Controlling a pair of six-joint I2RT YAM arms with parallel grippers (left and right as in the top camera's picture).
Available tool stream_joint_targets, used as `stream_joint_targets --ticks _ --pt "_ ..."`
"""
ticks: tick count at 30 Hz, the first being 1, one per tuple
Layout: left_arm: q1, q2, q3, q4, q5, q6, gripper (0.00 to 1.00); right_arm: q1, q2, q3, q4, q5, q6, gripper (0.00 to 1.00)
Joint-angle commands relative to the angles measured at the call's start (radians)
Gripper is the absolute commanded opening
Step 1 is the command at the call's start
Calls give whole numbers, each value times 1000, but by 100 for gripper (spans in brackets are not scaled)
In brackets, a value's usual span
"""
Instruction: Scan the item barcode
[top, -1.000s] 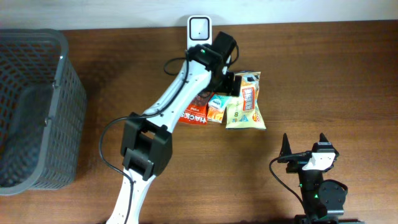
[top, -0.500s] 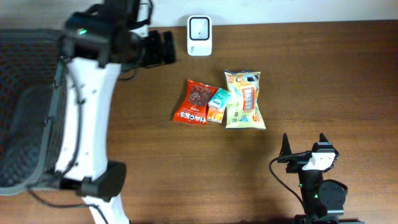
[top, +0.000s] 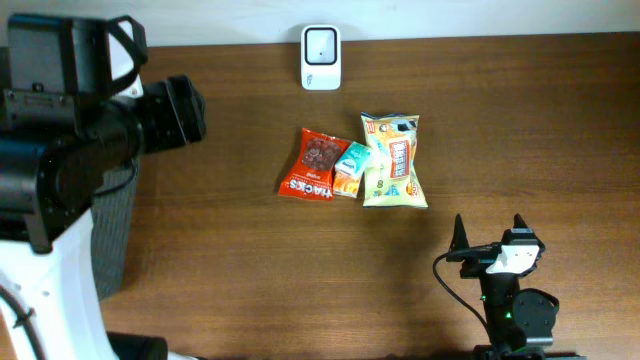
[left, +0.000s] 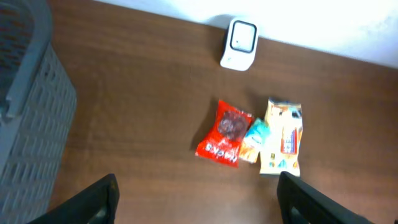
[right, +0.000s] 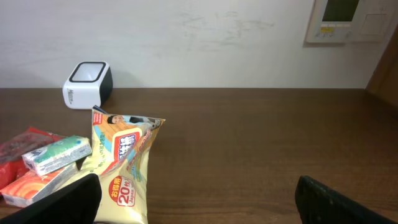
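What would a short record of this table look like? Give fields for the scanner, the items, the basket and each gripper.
scanner: white scanner, behind the items
items: red snack pack, small teal pack, yellow snack bag, lying side by side and touching
basket: grey basket, on the left arm's side
left gripper: open, empty, raised, away from the items
right gripper: open, empty, apart from the items

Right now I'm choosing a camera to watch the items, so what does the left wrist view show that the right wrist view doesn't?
Only the left wrist view: the grey basket at the left edge. Only the right wrist view: a wall panel at the upper right. Both: the white scanner, the yellow bag, the red packet and the small teal pack between those two.
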Motion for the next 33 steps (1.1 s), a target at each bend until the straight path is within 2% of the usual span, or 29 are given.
stream_joint_targets --ticks 1,3,7,11,22,28,33 --pt "-23 -21 -125 -1 13 60 81 -6 -6 -7 -4 6 3 98" --pt "-37 -22 -180 -1 48 60 86 -6 -6 -7 -4 6 3 99" --pt "-76 -22 -287 -1 172 60 89 -6 -6 -7 -4 6 3 99" --pt "-114 -22 -346 -1 174 60 99 -6 -6 -7 -4 6 3 98" --pt "-115 -22 -351 -1 166 60 99 -6 -6 -7 -4 6 3 98" --pt "-106 -21 -351 62 24 50 99 -6 -6 -7 -4 6 3 99" --pt "-71 -21 -351 154 -137 -73 99 -6 -6 -7 -4 6 3 99"
